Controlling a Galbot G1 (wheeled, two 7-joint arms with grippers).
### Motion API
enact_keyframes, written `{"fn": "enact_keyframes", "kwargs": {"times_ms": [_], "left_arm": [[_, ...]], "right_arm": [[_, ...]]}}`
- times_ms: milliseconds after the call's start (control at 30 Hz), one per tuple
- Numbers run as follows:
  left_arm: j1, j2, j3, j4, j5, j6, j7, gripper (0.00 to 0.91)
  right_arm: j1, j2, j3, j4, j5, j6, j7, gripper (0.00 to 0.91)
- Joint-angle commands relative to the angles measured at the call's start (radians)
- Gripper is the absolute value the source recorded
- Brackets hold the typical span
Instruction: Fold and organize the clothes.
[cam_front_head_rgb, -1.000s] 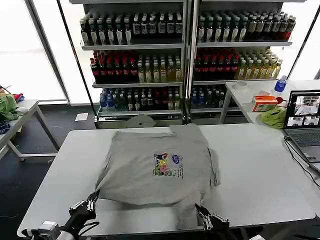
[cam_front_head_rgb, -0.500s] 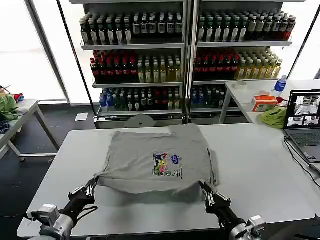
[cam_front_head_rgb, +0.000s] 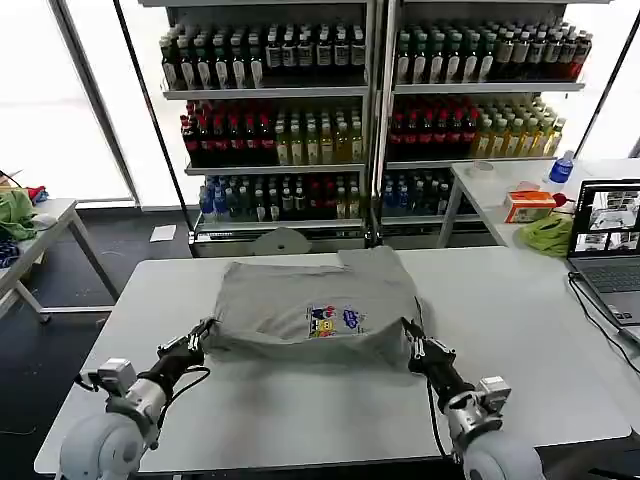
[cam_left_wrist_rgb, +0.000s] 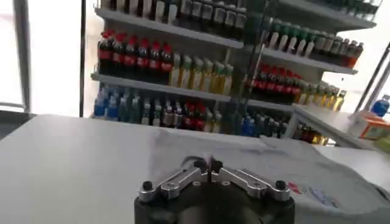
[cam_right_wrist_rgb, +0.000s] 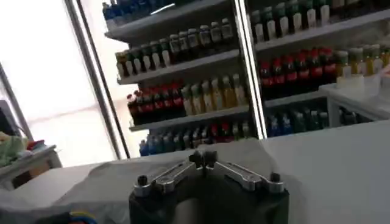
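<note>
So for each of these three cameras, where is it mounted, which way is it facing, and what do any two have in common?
Head view: on the robot's head, looking down at the table; left hand and right hand pinch the gray shirt.
Left wrist view: behind the left hand, facing across the shirt to the drink shelves.
Right wrist view: behind the right hand, facing the shelves.
Shared: shirt, shelves.

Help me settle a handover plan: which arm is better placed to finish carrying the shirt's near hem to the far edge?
Neither alone. The left gripper and right gripper each pinch a near corner of the gray shirt, level with each other.
</note>
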Motion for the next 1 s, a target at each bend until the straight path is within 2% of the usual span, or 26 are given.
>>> {"fn": "enact_keyframes", "kwargs": {"times_ms": [33, 67, 100, 133, 167, 233, 600, 800, 900, 1000], "left_arm": [[-0.237, 0.008, 0.124, 0.266, -0.040, -0.008, -0.016, 0.020], [-0.244, 0.005, 0.131, 0.293, -0.035, -0.013, -0.016, 0.020], [-0.253, 0.000, 0.135, 0.315, -0.028, -0.013, -0.017, 0.020], [-0.260, -0.003, 0.137, 0.329, -0.026, -0.011, -0.021, 0.413], [-0.262, -0.005, 0.137, 0.338, -0.026, -0.008, -0.022, 0.907], [-0.257, -0.004, 0.136, 0.355, 0.001, -0.002, -0.017, 0.907], [-0.155, 0.048, 0.058, 0.267, 0.020, -0.005, 0.002, 0.907], [-0.052, 0.074, -0.002, 0.140, 0.023, 0.023, 0.010, 0.907], [0.027, 0.075, -0.016, 0.096, 0.059, 0.042, 0.021, 0.907], [0.070, 0.072, -0.012, 0.089, 0.111, 0.038, 0.037, 0.907]], "right_arm": [[0.130, 0.019, -0.044, -0.155, -0.083, -0.009, 0.047, 0.000], [0.133, 0.025, -0.048, -0.164, -0.116, -0.007, 0.051, 0.000], [0.134, 0.030, -0.054, -0.177, -0.156, -0.005, 0.051, 0.161], [0.134, 0.032, -0.057, -0.185, -0.162, -0.006, 0.055, 0.907], [0.135, 0.038, -0.060, -0.193, -0.175, -0.012, 0.064, 0.907], [0.133, 0.047, -0.066, -0.190, -0.177, -0.050, 0.067, 0.907], [0.080, 0.035, -0.043, -0.102, -0.181, -0.069, 0.042, 0.907], [0.004, -0.004, 0.024, -0.017, -0.176, -0.095, 0.080, 0.907], [-0.063, -0.030, 0.058, 0.047, -0.174, -0.139, 0.097, 0.907], [-0.138, -0.044, 0.073, 0.099, -0.169, -0.206, 0.144, 0.907]]}}
